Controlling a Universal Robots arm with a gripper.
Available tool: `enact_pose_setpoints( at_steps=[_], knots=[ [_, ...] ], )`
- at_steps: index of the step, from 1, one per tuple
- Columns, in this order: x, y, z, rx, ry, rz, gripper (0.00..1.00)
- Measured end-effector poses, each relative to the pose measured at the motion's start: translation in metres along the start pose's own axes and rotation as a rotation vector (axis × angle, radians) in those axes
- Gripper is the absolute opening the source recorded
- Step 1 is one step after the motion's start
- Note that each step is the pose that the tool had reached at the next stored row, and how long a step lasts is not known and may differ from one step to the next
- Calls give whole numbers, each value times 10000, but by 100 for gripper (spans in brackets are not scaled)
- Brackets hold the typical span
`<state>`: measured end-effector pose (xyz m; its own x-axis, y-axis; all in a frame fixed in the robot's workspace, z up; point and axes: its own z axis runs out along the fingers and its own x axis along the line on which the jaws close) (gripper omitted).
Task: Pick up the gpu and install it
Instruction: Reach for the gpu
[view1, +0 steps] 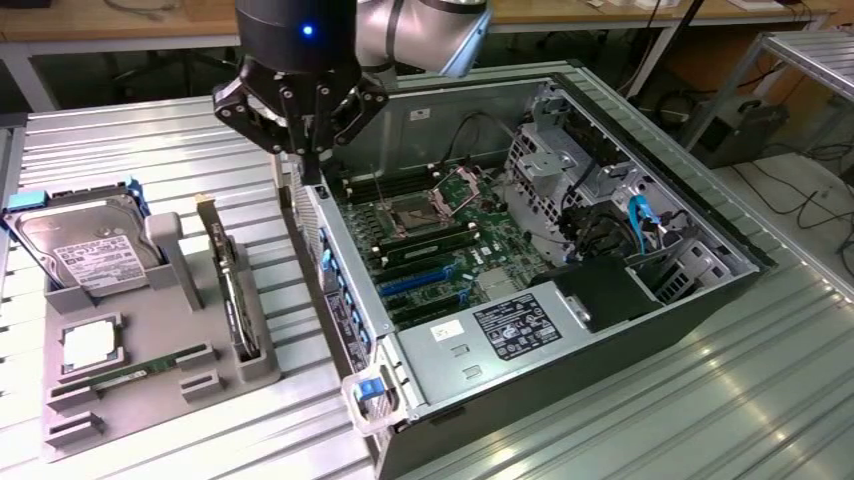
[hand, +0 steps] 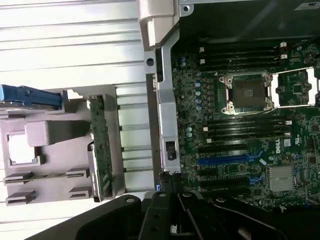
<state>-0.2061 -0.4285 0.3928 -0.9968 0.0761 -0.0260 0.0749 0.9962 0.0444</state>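
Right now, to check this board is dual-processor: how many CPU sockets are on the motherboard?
1. One socket sits between the memory slot rows; its opened metal load frame lies directly beside it on the motherboard. None appears hidden.

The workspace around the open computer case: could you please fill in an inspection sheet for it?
Surface: ribbed metal table, carrying an open computer case and a grey holder.
Job's things: gpu stands on edge in the holder, not picked up.
Clutter: hard drive and memory stick sit in the same holder.
Hand: hand is shut and empty, above the case's rim on the holder's side.
Cables: blue cable and black leads inside the case.
Surroundings: wooden benches behind; wires on the floor at the exterior view's right.
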Motion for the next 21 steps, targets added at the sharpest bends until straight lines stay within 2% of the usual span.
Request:
enact_pose_setpoints(
  at_steps=[4,12,15,16,18,21],
  knots=[
    [212,-55,3,0,-3,1,11],
    [558,-110,55,-1,-7,2,11],
    [709,-123,85,0,-6,0,11],
    [804,-131,105,2,-8,2,11],
    [860,-135,126,23,-9,0,11],
    [861,-135,127,37,-9,-1,11]
  ],
)
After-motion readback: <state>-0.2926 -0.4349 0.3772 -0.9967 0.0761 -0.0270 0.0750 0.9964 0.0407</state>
